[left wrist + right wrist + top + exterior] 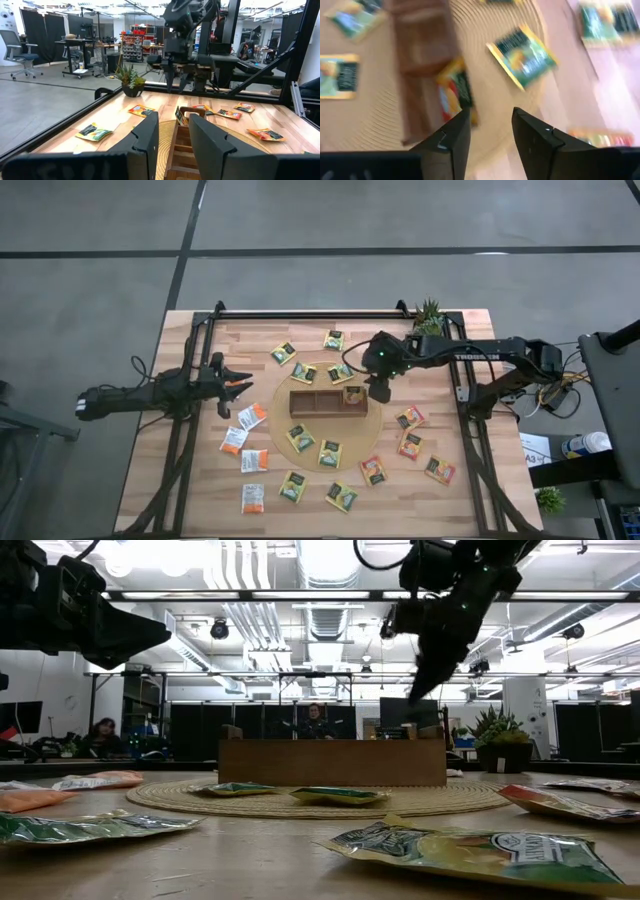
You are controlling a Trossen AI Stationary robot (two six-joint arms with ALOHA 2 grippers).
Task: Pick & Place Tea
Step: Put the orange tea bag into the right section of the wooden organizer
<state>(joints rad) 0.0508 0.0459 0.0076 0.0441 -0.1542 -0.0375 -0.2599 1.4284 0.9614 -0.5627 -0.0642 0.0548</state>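
Observation:
A brown wooden tray (312,402) lies on a round woven mat (290,422) at the table's middle. One orange-and-yellow tea sachet (353,396) sits in the tray's right-end compartment, tilted against its wall (454,92). Many more tea sachets lie flat around the mat: yellow-green ones (300,438), orange-red ones (410,445) and white-and-orange ones (255,461). My right gripper (378,388) hangs open just above the tray's right end, pointing slantwise down, with nothing between its fingers (490,125). My left gripper (236,386) waits open and level at the table's left side.
A small potted plant (428,315) stands at the table's far right corner. Black frame rails (465,395) run along the left and right sides. Sachets cover much of the near half of the table. People sit at desks in the room beyond (105,732).

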